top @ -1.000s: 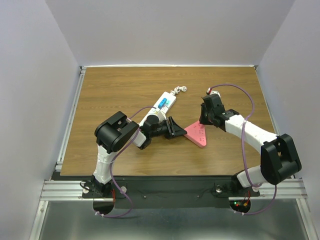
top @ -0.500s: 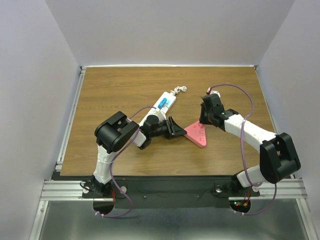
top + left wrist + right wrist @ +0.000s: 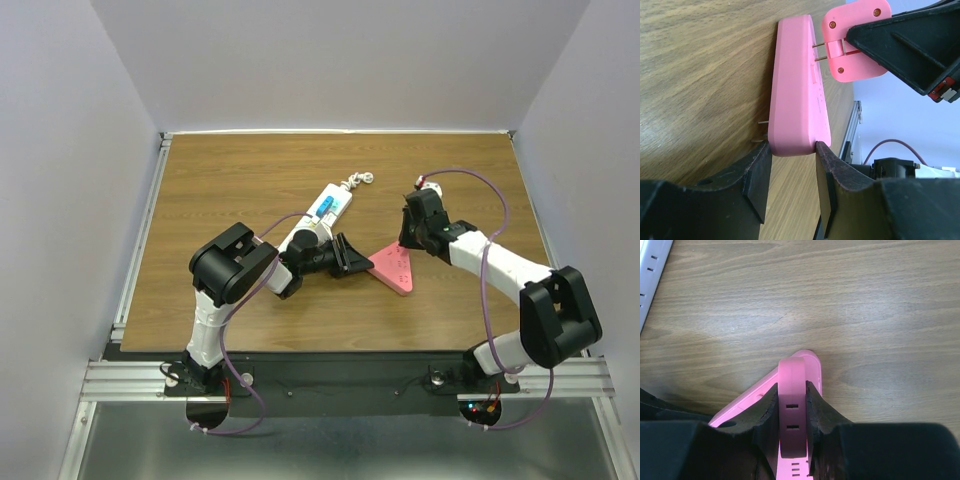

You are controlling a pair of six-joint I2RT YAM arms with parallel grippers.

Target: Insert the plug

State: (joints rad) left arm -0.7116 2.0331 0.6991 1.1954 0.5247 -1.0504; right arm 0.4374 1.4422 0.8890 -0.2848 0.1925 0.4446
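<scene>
A triangular pink socket block (image 3: 795, 90) lies flat on the wood table, and my left gripper (image 3: 792, 150) is shut on its near end. It also shows in the top view (image 3: 395, 268) and in the right wrist view (image 3: 747, 397). My right gripper (image 3: 791, 390) is shut on a pink plug (image 3: 791, 372). In the left wrist view the plug (image 3: 855, 45) sits beside the far end of the block. Its two metal prongs (image 3: 819, 51) reach the block's face, with a short length still bare. In the top view the left gripper (image 3: 362, 262) and right gripper (image 3: 408, 243) meet at the block.
A white power strip (image 3: 327, 207) with a blue plug lies just behind the left gripper; its corner shows in the right wrist view (image 3: 650, 270). A small coil of white cord (image 3: 362, 180) lies beyond it. The right arm's purple cable (image 3: 480, 185) loops above the table.
</scene>
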